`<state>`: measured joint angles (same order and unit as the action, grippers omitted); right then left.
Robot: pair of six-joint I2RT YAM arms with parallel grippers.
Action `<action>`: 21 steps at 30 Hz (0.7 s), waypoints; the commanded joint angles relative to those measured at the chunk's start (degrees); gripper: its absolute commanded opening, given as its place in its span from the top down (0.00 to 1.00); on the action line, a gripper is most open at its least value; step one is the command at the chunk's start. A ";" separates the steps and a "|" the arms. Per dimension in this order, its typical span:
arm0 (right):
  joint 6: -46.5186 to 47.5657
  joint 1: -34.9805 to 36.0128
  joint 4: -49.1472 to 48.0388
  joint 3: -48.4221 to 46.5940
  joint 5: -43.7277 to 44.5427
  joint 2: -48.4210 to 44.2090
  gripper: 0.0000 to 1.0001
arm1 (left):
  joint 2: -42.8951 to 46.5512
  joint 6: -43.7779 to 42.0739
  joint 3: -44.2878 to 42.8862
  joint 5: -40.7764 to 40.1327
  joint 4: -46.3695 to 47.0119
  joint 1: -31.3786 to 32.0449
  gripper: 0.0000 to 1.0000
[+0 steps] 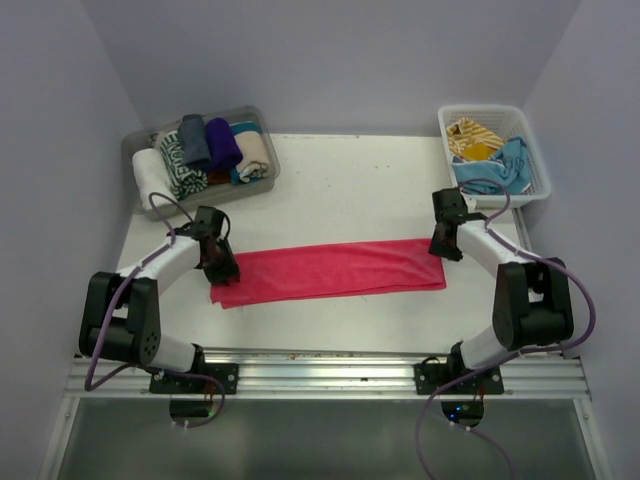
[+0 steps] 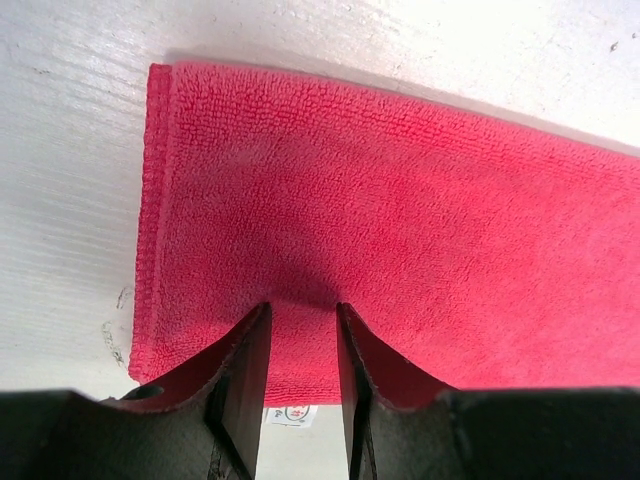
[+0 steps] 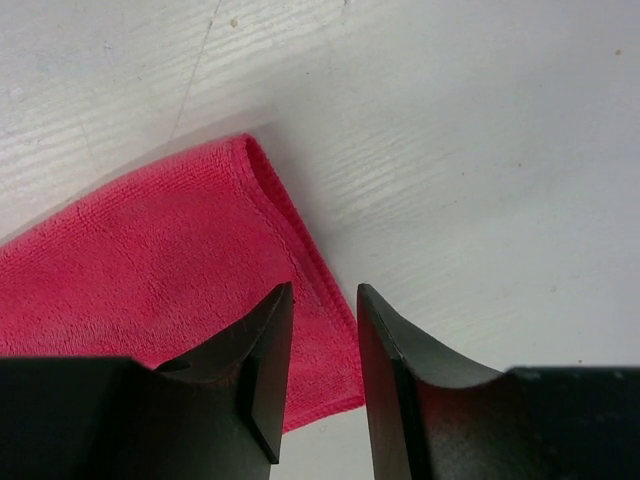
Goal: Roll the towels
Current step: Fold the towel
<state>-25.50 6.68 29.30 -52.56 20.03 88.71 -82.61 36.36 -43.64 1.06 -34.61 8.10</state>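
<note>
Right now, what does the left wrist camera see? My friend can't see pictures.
A hot pink towel lies flat on a white table. Two black fingers, slightly apart, poke in from the bottom over its near edge.

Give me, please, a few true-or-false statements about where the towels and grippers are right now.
1. The pink towel lies flat as a long strip on the table. True.
2. The left gripper is at the strip's right end. False: it is at the left end; the right gripper is at the right end.
3. The clear tray holds rolled towels. True.
4. The white basket is empty. False: it holds unrolled towels.
</note>
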 commanded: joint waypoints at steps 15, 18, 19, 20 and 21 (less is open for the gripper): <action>0.27 -0.79 -2.05 1.67 -4.30 1.82 0.58 | -4.32 -1.64 -1.98 -0.80 2.18 -1.86 0.64; 0.36 -1.14 -2.84 2.10 -4.39 3.49 0.58 | -3.35 -1.73 -3.12 -0.79 1.48 -1.86 0.64; 0.36 -1.14 -3.54 2.19 -4.65 3.93 0.59 | -3.00 -1.90 -3.38 -0.80 1.39 -1.86 0.64; 0.45 -1.23 -4.07 2.72 -4.91 4.28 0.60 | -2.48 -1.99 -3.91 -0.80 0.87 -1.86 0.64; 0.27 -1.66 -4.42 2.89 -5.35 5.41 0.61 | -2.30 -2.17 -4.17 -0.80 0.60 -1.86 0.64</action>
<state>-25.39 5.87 27.77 -50.02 15.70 91.22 -85.47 36.10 -45.41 1.67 -34.59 6.98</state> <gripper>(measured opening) 0.400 0.361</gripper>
